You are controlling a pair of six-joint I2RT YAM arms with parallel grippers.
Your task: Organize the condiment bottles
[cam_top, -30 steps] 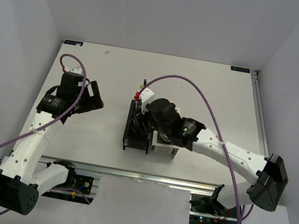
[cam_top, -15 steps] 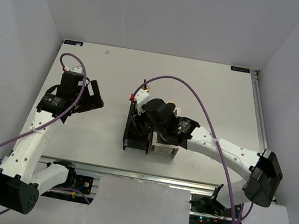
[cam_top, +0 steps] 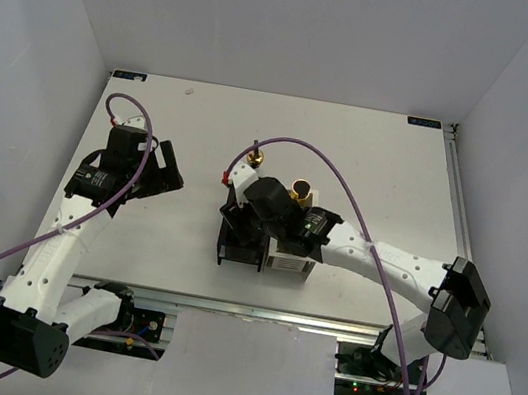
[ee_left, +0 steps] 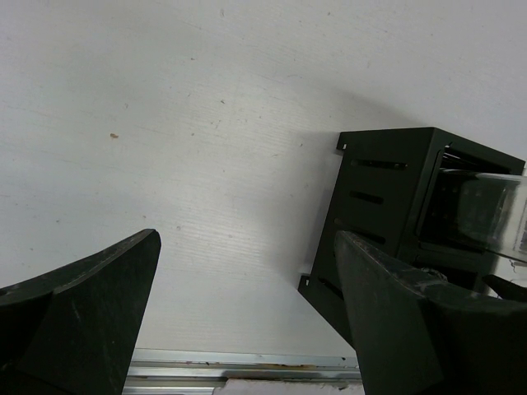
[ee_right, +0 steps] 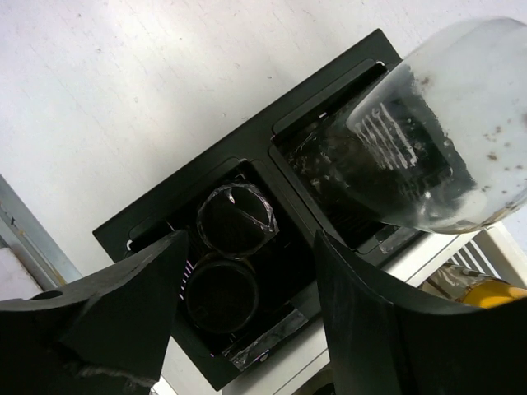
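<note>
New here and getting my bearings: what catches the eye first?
The right hand hangs open over a black rack mid-table, with two dark jars in one compartment and a clear bottle beside them. The left hand sits open and empty over the table's left side.

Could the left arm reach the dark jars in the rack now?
Probably not: the right gripper hangs open directly above the dark jars, blocking the top; the left gripper faces bare table beside the black rack.

Left gripper (ee_left: 247, 284) and right gripper (ee_right: 247, 276) gape wide.
</note>
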